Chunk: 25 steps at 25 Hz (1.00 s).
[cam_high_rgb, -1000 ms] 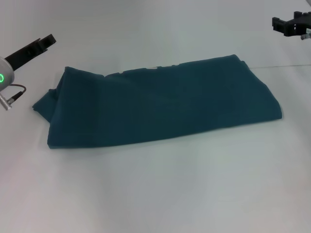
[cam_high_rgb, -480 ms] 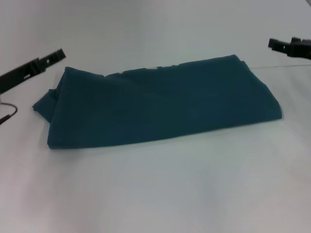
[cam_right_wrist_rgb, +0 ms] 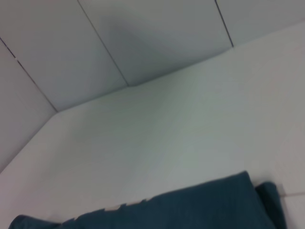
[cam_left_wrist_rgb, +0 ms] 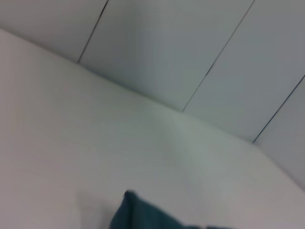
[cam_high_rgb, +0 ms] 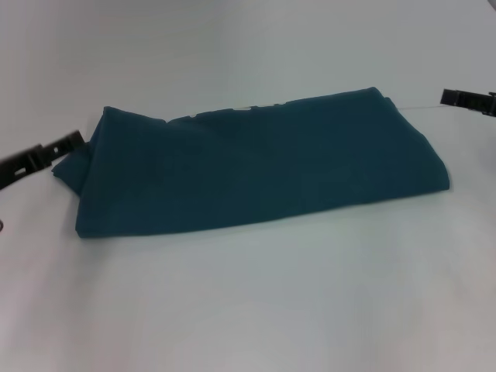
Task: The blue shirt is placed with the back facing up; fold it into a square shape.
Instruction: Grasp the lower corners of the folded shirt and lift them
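- Both grippers have dropped lower: left gripper (cam_high_rgb: 43, 155) beside the blue shirt's (cam_high_rgb: 256, 167) left end, right gripper (cam_high_rgb: 467, 99) near its right end.
- Shirt lies folded long on the tabletop (cam_high_rgb: 256, 302).
- Whether either gripper is clenched or released cannot be told.

The left gripper (cam_high_rgb: 43, 155) reaches in low over the table's left edge. The right gripper (cam_high_rgb: 468, 99) shows only its dark tip at the table's far right edge.
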Each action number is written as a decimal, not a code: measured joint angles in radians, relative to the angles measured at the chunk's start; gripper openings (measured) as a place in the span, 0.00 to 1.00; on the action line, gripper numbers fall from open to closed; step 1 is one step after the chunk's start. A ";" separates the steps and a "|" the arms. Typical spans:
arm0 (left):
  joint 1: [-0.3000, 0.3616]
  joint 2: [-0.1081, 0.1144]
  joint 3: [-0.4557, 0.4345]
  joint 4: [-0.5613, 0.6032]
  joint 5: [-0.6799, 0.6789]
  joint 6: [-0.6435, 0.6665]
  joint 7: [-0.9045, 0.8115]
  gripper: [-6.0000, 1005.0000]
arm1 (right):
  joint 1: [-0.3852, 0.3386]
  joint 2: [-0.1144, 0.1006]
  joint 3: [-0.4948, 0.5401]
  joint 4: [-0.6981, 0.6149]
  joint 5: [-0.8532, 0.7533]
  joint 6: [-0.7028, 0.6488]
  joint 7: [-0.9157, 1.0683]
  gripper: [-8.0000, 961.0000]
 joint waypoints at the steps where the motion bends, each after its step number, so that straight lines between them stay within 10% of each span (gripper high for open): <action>1: 0.002 -0.001 0.000 0.000 0.012 -0.002 0.001 0.94 | -0.003 -0.007 0.000 -0.005 -0.014 -0.018 0.028 0.84; 25: 0.019 -0.010 0.017 -0.003 0.249 0.041 -0.018 0.93 | -0.003 -0.021 -0.002 -0.022 -0.087 -0.085 0.120 0.84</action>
